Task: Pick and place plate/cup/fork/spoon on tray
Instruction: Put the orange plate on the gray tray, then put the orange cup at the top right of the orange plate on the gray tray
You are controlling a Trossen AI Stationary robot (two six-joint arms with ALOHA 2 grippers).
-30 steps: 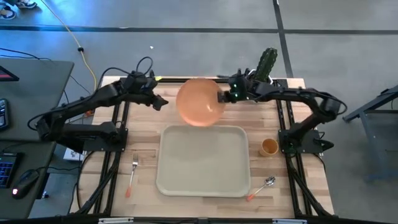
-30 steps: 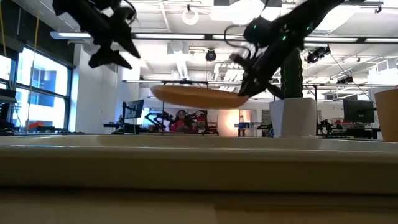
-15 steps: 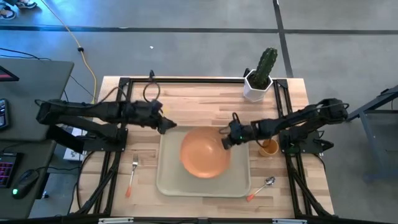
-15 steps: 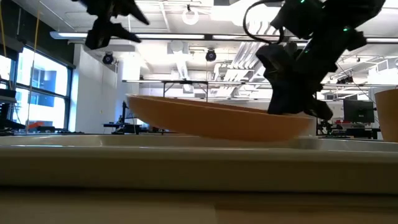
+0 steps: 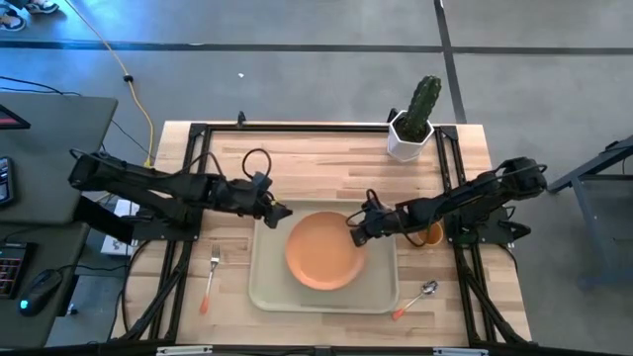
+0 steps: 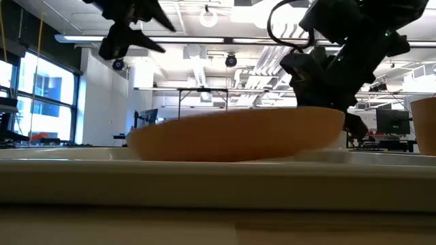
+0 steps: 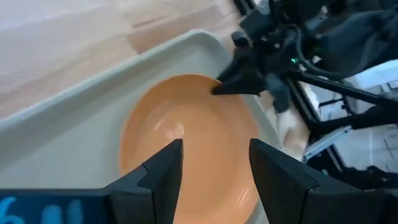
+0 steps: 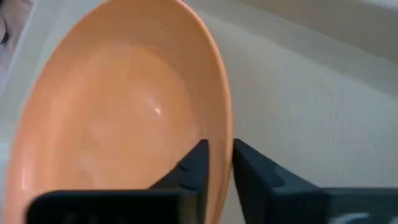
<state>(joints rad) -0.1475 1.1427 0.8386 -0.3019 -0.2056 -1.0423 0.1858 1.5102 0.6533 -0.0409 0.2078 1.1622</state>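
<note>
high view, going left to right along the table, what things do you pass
fork → left gripper → plate, resting in the tray → right gripper → cup

The plate [image 5: 324,249] is seen as smooth orange plastic with a soft sheen, a pale highlight being caught near its middle in the right wrist view [image 8: 124,118]. The tray [image 5: 272,282] is rendered in beige plastic, smooth and nearly matt. The table [image 5: 326,168] is shown as light wood laid in planks, with visible grain and a dull finish, framed by black metal rails. The spoon [image 5: 416,297] is given a bright metal bowl. The right gripper [image 5: 357,235] is finished in matt black, as are the left gripper's fingers [image 7: 155,174].
</note>
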